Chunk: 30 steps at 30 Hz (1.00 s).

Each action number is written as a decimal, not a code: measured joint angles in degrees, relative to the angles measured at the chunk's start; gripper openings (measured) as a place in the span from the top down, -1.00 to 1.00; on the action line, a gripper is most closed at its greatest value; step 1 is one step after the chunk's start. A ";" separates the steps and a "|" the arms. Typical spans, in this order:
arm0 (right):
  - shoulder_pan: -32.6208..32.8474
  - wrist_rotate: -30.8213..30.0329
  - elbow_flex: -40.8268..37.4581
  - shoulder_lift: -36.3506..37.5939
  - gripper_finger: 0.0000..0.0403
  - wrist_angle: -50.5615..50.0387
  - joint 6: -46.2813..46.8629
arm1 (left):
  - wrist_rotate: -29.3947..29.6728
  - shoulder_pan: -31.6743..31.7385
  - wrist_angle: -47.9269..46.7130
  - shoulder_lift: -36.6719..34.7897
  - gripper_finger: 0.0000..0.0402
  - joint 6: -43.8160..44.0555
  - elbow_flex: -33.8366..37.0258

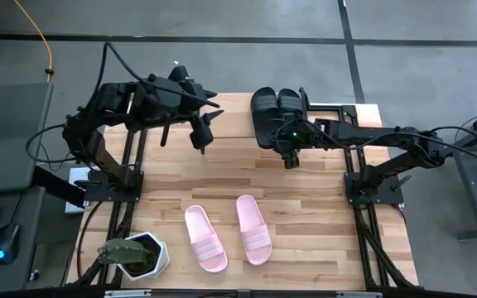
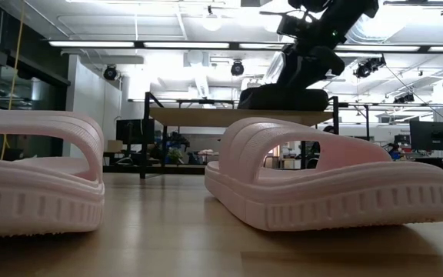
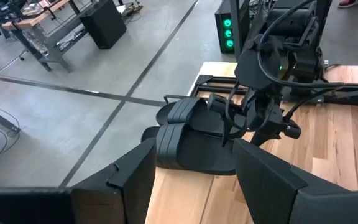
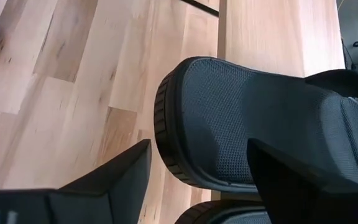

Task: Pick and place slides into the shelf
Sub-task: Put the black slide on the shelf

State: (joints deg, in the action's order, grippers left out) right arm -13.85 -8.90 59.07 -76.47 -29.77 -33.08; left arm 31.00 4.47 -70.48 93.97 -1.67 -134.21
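Note:
Two black slides [image 1: 264, 116] [image 1: 292, 106] lie side by side, soles down, on the shelf's light top board [image 1: 230, 116] at the table's far edge. Their heel ends overhang its near edge [image 4: 229, 124]. Two pale pink slides [image 1: 205, 238] [image 1: 253, 229] rest sole-down on the table near its near edge [image 2: 329, 177]. My right gripper [image 1: 291, 157] is open at the heel end of a black slide, one finger on either side [image 4: 197, 180]. My left gripper [image 1: 201, 136] hangs open and holds nothing, over the shelf's left part [image 3: 191, 186]. My right gripper stands open at the heel end [image 4: 185, 143] of one black slide, coming from the table's right side. Whether a finger touches the slide I cannot tell. The slide lies flat on the shelf board.
A potted cactus [image 1: 135, 255] stands at the table's near left corner. Bare tabletop [image 1: 222, 178] lies between the shelf and the pink slides. Black frame rails [image 1: 131, 165] [image 1: 358, 182] run along both sides of the table. Bare board shows left of the black slides.

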 joint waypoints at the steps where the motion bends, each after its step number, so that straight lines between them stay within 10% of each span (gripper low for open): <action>1: 0.00 0.48 0.00 0.00 -0.28 0.09 0.13 | 0.00 0.00 0.00 0.00 0.01 0.00 0.00; 30: 0.45 8.06 0.04 0.02 -0.28 -1.19 4.61 | 0.02 0.02 0.00 0.00 0.00 0.04 0.00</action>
State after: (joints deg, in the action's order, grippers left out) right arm -13.40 -0.84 59.11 -76.44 -30.96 -28.47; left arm 31.03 4.49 -70.48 93.97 -1.63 -134.21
